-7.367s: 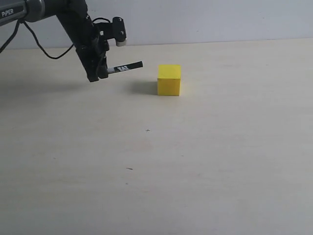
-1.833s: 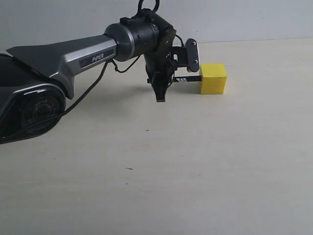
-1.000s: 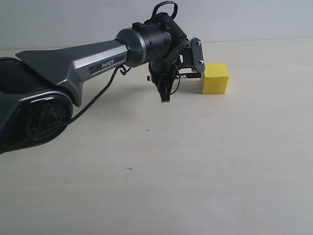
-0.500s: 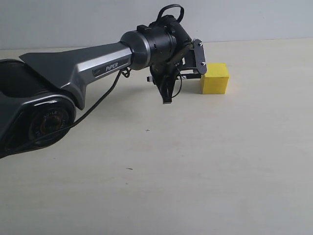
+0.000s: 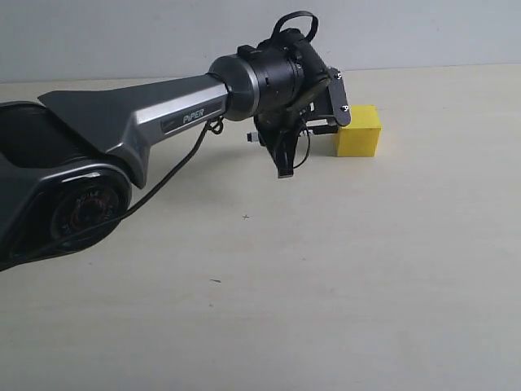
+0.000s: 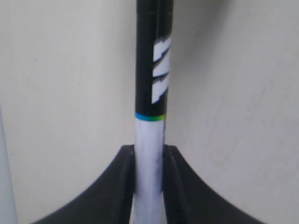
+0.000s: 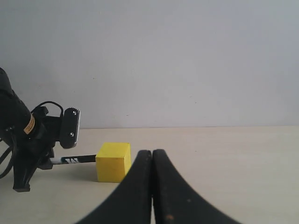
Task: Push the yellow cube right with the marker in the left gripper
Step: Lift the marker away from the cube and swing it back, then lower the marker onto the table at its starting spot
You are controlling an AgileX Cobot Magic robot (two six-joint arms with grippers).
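Note:
The yellow cube (image 5: 358,130) sits on the pale table, also showing in the right wrist view (image 7: 113,162). My left gripper (image 5: 285,156) is just left of it, shut on the marker (image 5: 321,128). The marker lies level and its black end reaches the cube's left face (image 7: 74,160). Up close, the white barrel is pinched between both black fingers (image 6: 175,186), and the black label band (image 6: 153,60) runs out of the frame; the cube is out of that view. My right gripper (image 7: 152,156) is shut and empty, with the cube beyond it.
The grey "PiPER" arm (image 5: 155,110) stretches in from the left across the table's back half, with a loose black cable (image 5: 175,167) hanging under it. A grey wall (image 5: 423,32) closes off the table's far edge behind the cube.
Since the earliest frame the arm has reached far to the right and the cube has slid right with the marker. Over the last second the arm crept slightly right; the cube barely moved.

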